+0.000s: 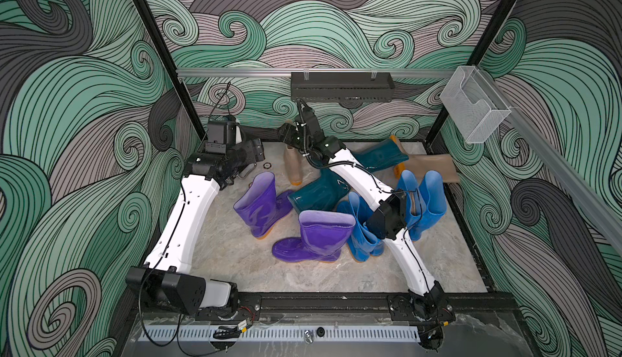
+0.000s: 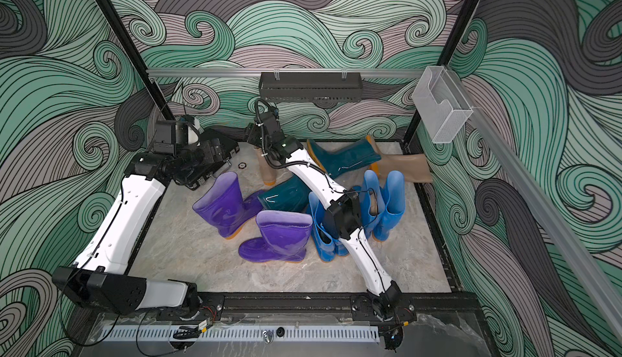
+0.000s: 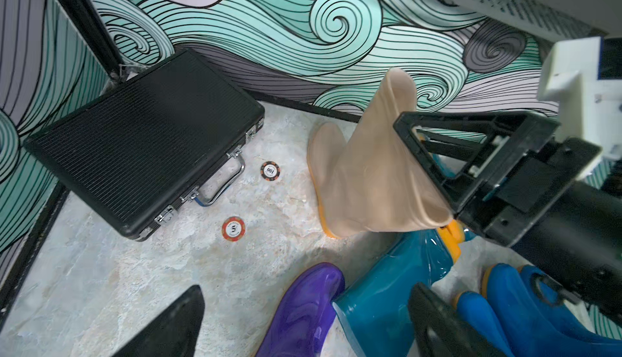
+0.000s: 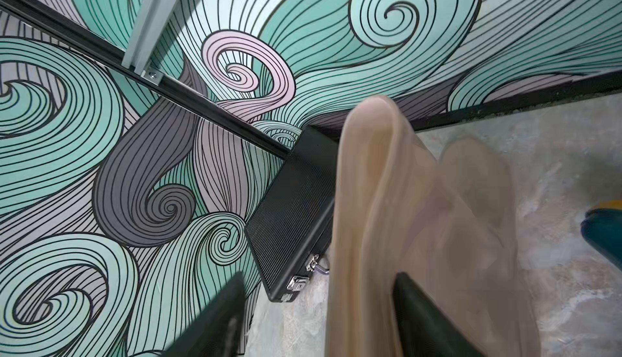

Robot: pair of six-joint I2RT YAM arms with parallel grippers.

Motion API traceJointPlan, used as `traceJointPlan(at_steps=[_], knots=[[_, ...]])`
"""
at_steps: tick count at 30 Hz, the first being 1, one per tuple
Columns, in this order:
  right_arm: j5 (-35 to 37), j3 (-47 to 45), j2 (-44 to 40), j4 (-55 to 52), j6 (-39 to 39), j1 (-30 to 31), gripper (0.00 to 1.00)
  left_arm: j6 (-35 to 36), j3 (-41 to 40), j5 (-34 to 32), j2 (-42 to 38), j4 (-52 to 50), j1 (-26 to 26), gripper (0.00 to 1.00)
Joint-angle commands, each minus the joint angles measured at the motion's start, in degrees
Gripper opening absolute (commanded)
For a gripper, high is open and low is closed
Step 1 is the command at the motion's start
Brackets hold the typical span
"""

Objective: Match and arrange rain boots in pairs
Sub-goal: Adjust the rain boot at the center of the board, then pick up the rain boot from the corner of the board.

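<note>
Beige boot (image 3: 370,170): upright on the tabletop (image 1: 235,271) by the back wall (image 3: 303,35); I reckon soft, light, slick rubber, so I'd pinch the shaft rim.
Right fingers (image 4: 427,311): spread, straddling that rim, not clamping.
Left fingers (image 3: 175,318): released, empty.
Poker chips (image 3: 270,170): legible only from the left wrist (top views show specks).

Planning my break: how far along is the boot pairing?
Done: blue boots paired side by side, and purple boots stand close together. In hand: right claw open around the upright beige boot. Remaining: second beige boot lying back right, both teal boots lying down.
</note>
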Motion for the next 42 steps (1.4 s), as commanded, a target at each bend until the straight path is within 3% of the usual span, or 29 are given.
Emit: traceJointPlan(at_steps=[1,6,10,15,20,26,33,37,42], knots=[[1.25,2.8,-4.38,1.31,-4.16,-1.07,0.76,-0.97,4.23,4.5,1.44,1.32,0.32,0.99],[0.5,6.62,-9.62,-6.87,-12.03,-3.82,0.82,-2.04,8.36,8.37,4.07,0.7,-0.38,0.99],[1.08,0.33,-18.72,-11.95,-15.22,-7.04,0.84,-2.11,9.43,8.56,4.89,0.3,-2.15,0.99],[4.25,-23.23,-36.94,-10.66,-15.15,-13.08,0.87,-3.09,9.09,8.43,5.28,0.54,-3.8,0.99],[3.91,-50.82,-58.98,-3.6,-10.72,-23.3,0.87,-3.54,9.32,7.65,5.62,0.33,-4.86,0.99],[-1.97,-67.98,-72.57,-4.02,-6.54,-37.63,0.88,-3.19,10.43,6.35,6.94,-0.42,-5.5,0.99],[-10.05,-86.22,-80.59,3.68,3.52,-55.55,0.88,-3.57,12.87,5.24,8.68,-1.3,-5.96,0.99],[-17.41,-92.36,-77.24,11.11,9.44,-62.48,0.89,-4.12,13.55,4.35,9.7,-1.59,-6.35,0.99],[-20.36,-100.91,-70.58,26.5,19.01,-68.8,0.9,-4.45,14.27,2.05,10.44,-1.21,-6.82,0.99]])
